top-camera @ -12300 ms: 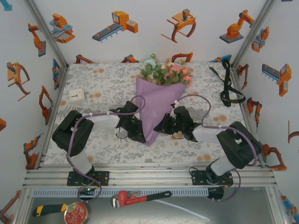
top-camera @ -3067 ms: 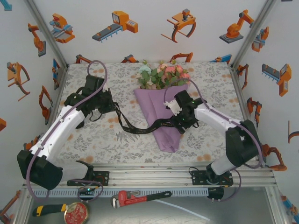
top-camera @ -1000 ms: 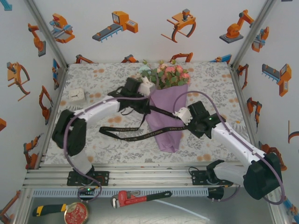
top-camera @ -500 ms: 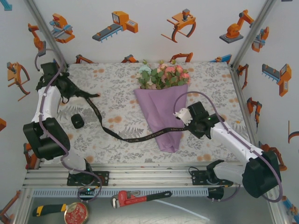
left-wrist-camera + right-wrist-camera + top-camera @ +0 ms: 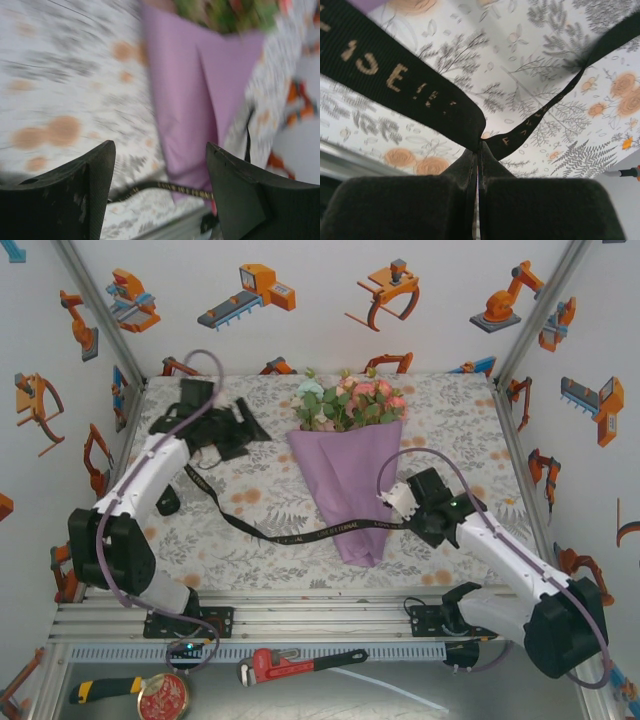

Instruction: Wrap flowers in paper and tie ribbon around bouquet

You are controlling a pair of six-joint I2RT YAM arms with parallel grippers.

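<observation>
ribbon (image 5: 300, 536) pinched in right gripper (image 5: 478, 150), crossing bouquet (image 5: 350, 475)

Right fingers (image 5: 405, 210) pinch the ribbon (image 5: 395, 75) (black, pale lettering) above floral cover (image 5: 520, 45).

Surface (image 5: 450, 410): pale cover printed with grey ferns and orange blooms. Walls (image 5: 320, 330): white, dotted with orange robot-arm cartoons. Aluminium rails (image 5: 320, 612) run along the near edge. Below them lie a red pipe wrench (image 5: 300, 663) and a yellow-handled tool (image 5: 105, 689), the latter just beside a round red tin (image 5: 163, 697). Small black object (image 5: 167, 501) on the surface's left side, identity unclear.
</observation>
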